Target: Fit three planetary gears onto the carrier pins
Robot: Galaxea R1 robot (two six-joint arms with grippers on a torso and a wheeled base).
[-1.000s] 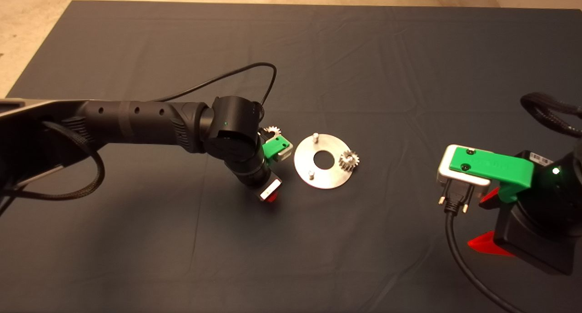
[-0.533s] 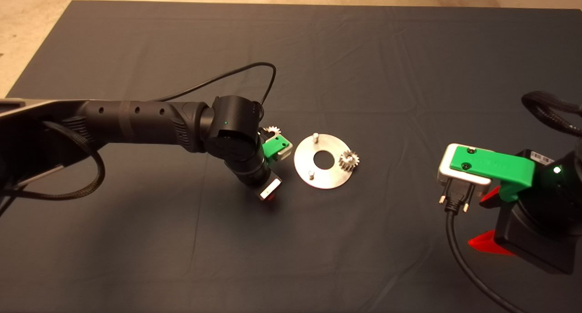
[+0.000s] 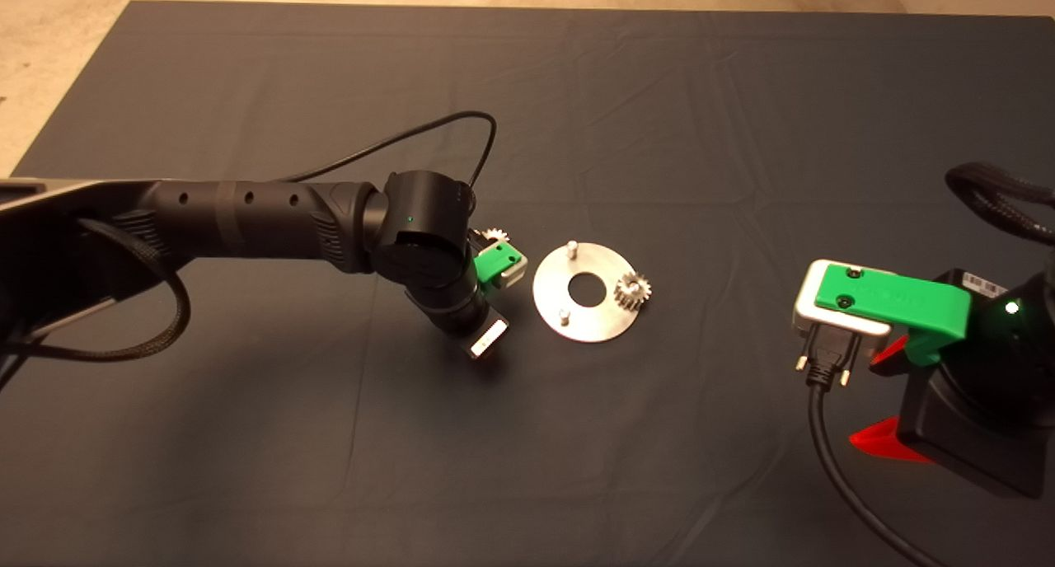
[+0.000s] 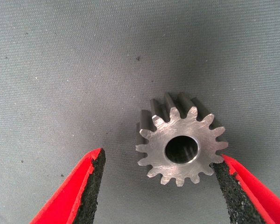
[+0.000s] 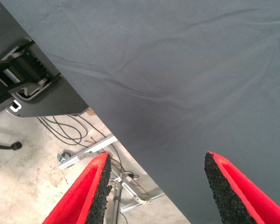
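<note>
Left hand [image 4: 158,186] has shifted slightly since earlier frame; red tip beside disc [image 3: 560,303] no longer visible. Fingers open, straddling loose gear [image 4: 179,147] just left of disc, one pad touching teeth. One gear [image 3: 633,290] on disc's right pin; two pins bare. Right hand [image 5: 156,191] parked far right, open, empty.

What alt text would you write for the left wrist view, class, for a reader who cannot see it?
A small silvery planetary gear lies flat on the dark mat between the open red fingers of the left gripper, one black pad touching its teeth and the other pad apart.
</note>
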